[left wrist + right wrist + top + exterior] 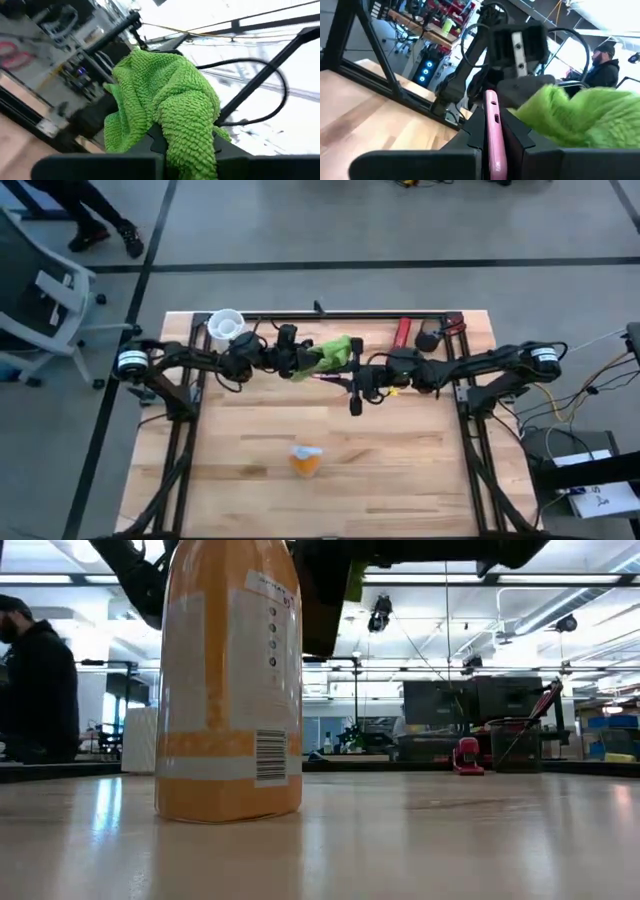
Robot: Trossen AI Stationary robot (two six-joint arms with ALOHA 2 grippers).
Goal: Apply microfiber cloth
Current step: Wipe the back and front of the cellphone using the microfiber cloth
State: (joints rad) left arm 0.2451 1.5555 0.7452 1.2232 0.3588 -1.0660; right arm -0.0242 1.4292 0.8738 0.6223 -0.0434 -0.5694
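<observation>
Microfiber cloth (pixel 170 105) in left gripper (pixel 182 150)

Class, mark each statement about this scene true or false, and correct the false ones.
1. The left hand holds the green cloth. True.
2. The right hand grips a pink-edged phone. True.
3. The spray bottle lies on its side. False: it stands upright on the table.
4. The cloth rests flat on the table. False: it is held up in the air.
5. The white cup sits beside the bottle. False: it stands at the table's far edge.
</observation>
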